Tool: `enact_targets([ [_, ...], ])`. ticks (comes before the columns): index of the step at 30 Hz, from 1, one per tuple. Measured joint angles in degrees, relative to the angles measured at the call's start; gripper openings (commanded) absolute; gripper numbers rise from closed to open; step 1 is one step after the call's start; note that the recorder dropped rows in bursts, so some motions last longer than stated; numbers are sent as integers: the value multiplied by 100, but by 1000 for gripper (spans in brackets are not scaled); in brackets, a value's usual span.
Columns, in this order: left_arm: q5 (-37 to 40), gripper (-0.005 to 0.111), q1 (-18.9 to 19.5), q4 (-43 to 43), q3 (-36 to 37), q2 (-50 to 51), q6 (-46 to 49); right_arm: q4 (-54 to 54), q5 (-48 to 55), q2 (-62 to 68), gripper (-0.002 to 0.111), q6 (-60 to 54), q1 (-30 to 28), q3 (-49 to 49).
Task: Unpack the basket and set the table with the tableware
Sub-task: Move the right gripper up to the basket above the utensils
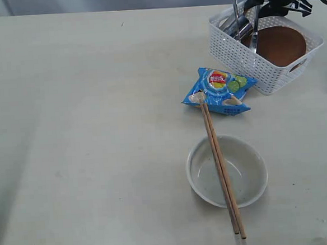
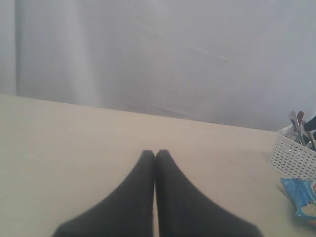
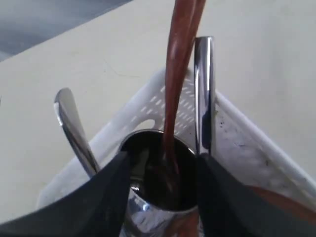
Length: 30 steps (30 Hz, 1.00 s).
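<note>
The white basket [image 1: 243, 58] stands at the table's [image 1: 85, 133] far right. In it are a reddish-brown plate [image 1: 279, 44] and a steel cup [image 3: 148, 217] with a dark red spoon [image 3: 177, 74] standing in it, and a steel knife [image 3: 203, 89] and another steel handle [image 3: 74, 128] standing beside the cup. My right gripper [image 3: 163, 158] is down over the basket, open, one finger on each side of the cup's rim. The white bowl [image 1: 201, 176] sits near the front with chopsticks [image 1: 220, 169] laid across it. My left gripper [image 2: 156, 153] is shut and empty above bare table; the exterior view does not show it.
A blue snack bag [image 1: 220, 90] lies between the basket and the bowl, under the far ends of the chopsticks. The left wrist view shows the basket [image 2: 291, 158] and the snack bag [image 2: 301, 195] at its edge, with a grey backdrop behind the table.
</note>
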Motion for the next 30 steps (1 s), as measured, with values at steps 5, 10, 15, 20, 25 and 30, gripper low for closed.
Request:
enact_targets([
  [5, 0, 0, 0, 0, 0, 0, 0, -782, 292, -245, 42, 214, 0, 0],
  [10, 0, 0, 0, 0, 0, 0, 0, -1273, 280, -574, 42, 405, 39, -12],
  [15, 0, 0, 0, 0, 0, 0, 0, -1827, -3, -480, 42, 912, 316, -25],
  [20, 0, 0, 0, 0, 0, 0, 0, -2282, -248, -267, 42, 1636, 582, -25],
  [25, 0, 0, 0, 0, 0, 0, 0, -2551, -252, -241, 42, 2118, 582, -25],
  [30, 0, 0, 0, 0, 0, 0, 0, -3288, -243, -227, 40, 2773, 582, -25],
])
